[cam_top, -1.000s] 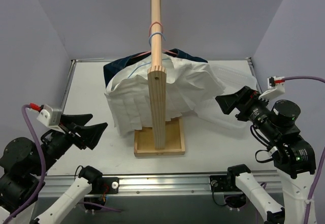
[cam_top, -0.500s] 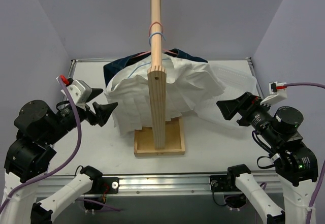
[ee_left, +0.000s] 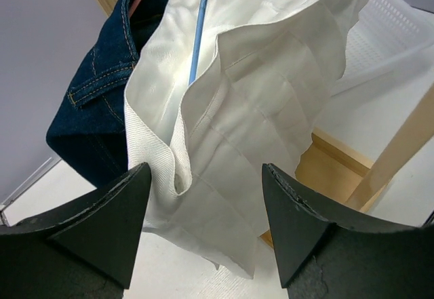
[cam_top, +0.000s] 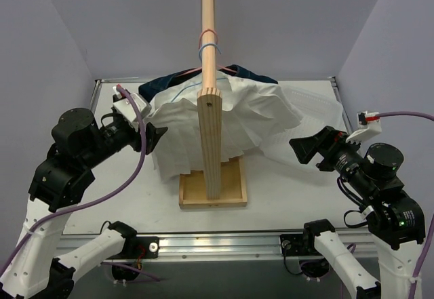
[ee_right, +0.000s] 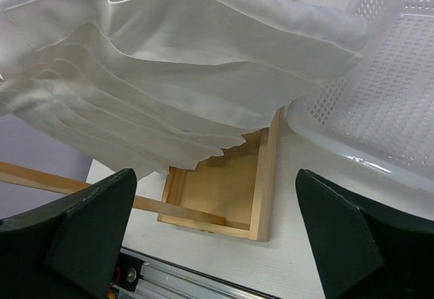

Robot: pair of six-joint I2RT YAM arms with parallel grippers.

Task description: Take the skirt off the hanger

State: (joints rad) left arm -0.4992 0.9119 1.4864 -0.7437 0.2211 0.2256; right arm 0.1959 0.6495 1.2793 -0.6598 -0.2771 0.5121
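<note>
- Swinging up from the lower left corner of the overhead view, the left claw (cam_top: 152,138) now sits against the left edge of the white skirt (cam_top: 227,116). Its jaws are apart and hold nothing, with the folded hem between the fingers.
- Just behind that hem hangs a dark denim garment (cam_top: 152,90). A bite taken too deep could catch denim along with the skirt.
- The skirt hangs mid-frame, behind the wooden post (cam_top: 209,136). A hard sideways tug might snag the cloth on it or rock the base (cam_top: 234,192).
- Only a sliver of the hanger (cam_top: 184,75) shows up top, so I cannot tell how it grips the waistband. Pulling blind may drag it off the post.
- At right middle, the right claw (cam_top: 302,147) stands wide open and empty, clear of the skirt's right edge.
- A white basket (cam_top: 317,101) crowds the upper right. Bare table lies along the lower edge, either side of the base.
</note>
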